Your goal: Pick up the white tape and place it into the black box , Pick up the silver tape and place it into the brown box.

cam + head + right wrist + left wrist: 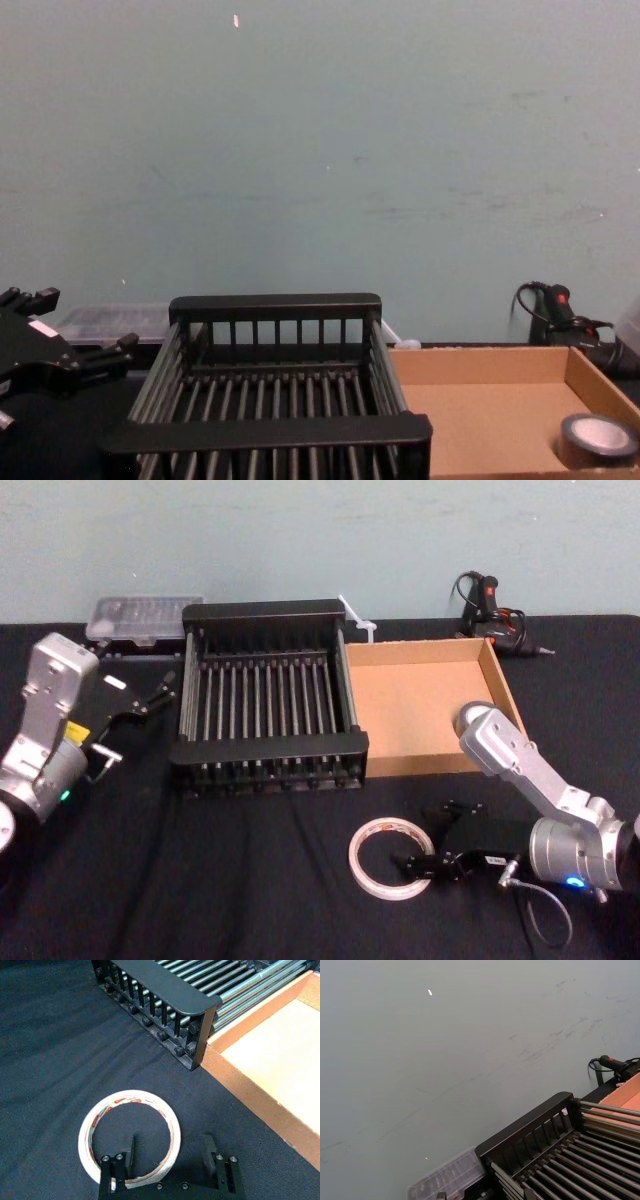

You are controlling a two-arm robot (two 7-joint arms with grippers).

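The white tape (358, 865) lies flat on the black cloth in front of the boxes. My right gripper (425, 837) is down at its right side and open. In the right wrist view one finger (128, 1152) stands inside the ring of the white tape (130, 1095) and the other finger is outside it, with gaps to the wall between them. The silver tape (598, 440) lies in the brown box (480, 410), at its near right corner. In the head view my right arm covers that corner of the brown box (420, 710). The black box (270, 750) is left of it. My left gripper (142, 720) hangs open left of the black box, holding nothing.
A clear plastic case (135, 620) sits behind the black box at the back left. A black and orange hand tool with a cable (495, 615) lies behind the brown box. A small white piece (358, 620) lies between the boxes at the back.
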